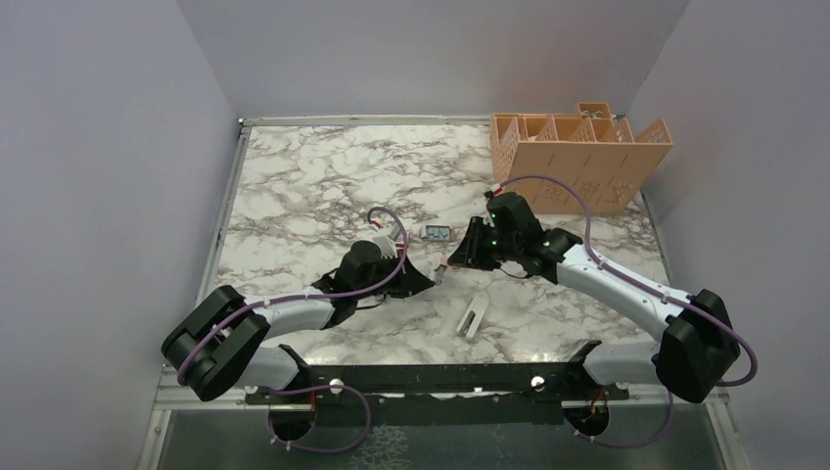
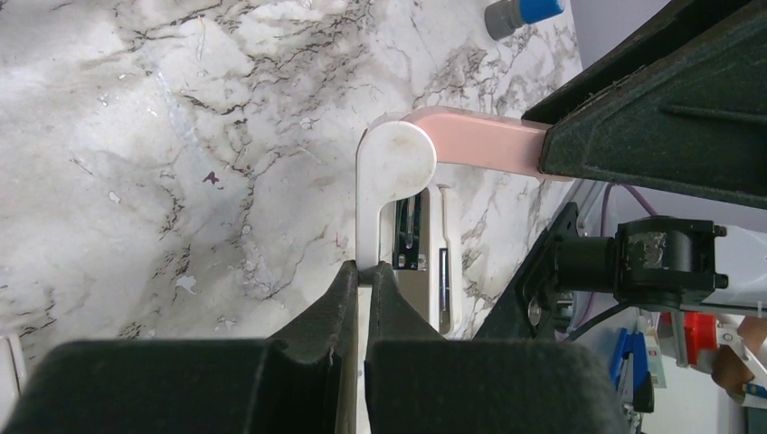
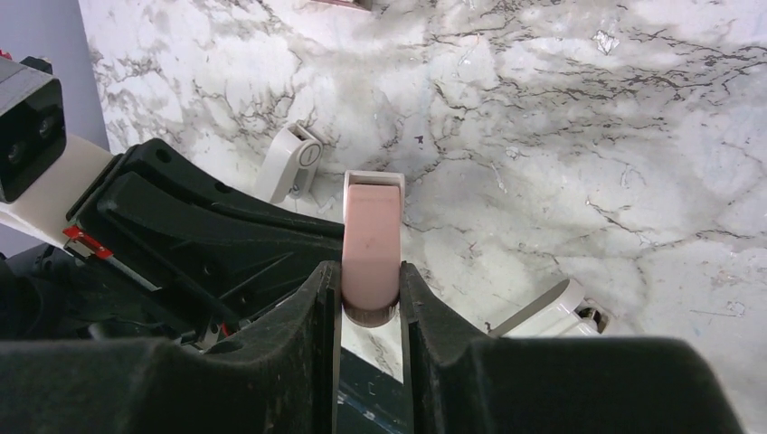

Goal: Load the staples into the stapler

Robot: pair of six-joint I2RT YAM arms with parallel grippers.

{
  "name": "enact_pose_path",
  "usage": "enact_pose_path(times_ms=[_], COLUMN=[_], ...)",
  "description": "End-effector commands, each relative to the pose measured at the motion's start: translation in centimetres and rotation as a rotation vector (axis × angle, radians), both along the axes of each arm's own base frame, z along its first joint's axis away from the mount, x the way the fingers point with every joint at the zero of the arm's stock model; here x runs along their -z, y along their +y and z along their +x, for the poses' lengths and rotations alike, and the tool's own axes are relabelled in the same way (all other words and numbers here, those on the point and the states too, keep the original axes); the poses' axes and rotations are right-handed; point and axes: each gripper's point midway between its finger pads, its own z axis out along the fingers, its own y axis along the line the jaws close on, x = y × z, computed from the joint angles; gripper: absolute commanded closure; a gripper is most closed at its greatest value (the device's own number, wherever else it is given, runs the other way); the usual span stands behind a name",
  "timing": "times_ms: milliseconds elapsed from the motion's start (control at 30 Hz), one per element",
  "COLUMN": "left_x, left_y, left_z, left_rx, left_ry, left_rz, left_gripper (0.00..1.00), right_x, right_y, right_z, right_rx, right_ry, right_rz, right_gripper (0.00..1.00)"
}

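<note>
1. Left gripper [image 2: 366,271], filling the bottom of its wrist view, is pinching its black fingers [image 2: 317,316] tight on the thin white base edge of the stapler [image 2: 393,154].
2. Right gripper [image 3: 371,271] is clamping the stapler's pink upper arm at the lower centre of its own wrist view.
3. The stapler is being held swung open. In the left wrist view its pink arm is reaching toward the right and its white base is running downward, with the metal channel showing.
4. The staples [image 1: 437,233] are lying in their small flat tray on the marble table [image 1: 294,186], at the centre of the top view, just above both grippers and apart from them.
5. A white plastic piece [image 1: 473,315] is lying loose just below the grippers.
6. A blue-capped cylinder [image 2: 523,13] is lying at the upper right of the left wrist view.
7. An orange divided organizer [image 1: 577,166] is standing at the upper right of the top view.
</note>
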Motion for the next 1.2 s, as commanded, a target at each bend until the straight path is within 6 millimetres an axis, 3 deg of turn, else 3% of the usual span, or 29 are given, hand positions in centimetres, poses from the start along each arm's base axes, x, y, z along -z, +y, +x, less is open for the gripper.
enact_pose_path(times_ms=[0, 300, 567, 733, 900, 1167], left_x=[2.3, 1.6, 1.7, 2.1, 2.0, 1.8], left_y=[0.6, 0.1, 0.1, 0.1, -0.2, -0.4], left_z=[-1.1, -1.7, -1.4, -1.0, -0.6, -0.3], left_rx=[0.047, 0.118, 0.092, 0.053, 0.038, 0.037], left_ry=[0.04, 0.003, 0.02, 0.056, 0.073, 0.068], left_rz=[0.075, 0.065, 0.065, 0.067, 0.057, 0.054], left_gripper=[1.0, 1.0, 1.0, 1.0, 1.0, 1.0], right_x=[-0.3, 1.5, 2.8, 3.3, 3.9, 6.0], right_y=[-1.3, -1.3, 1.0, 2.0, 2.4, 2.9], right_z=[2.2, 3.2, 0.9, -0.5, -0.7, -0.5], right_rx=[0.02, -0.032, -0.153, -0.203, -0.192, -0.182], right_ry=[-0.082, -0.076, 0.017, 0.066, 0.089, 0.146], right_rz=[-0.076, -0.121, 0.01, 0.086, 0.116, 0.108], right_gripper=[0.73, 0.65, 0.6, 0.48, 0.34, 0.33])
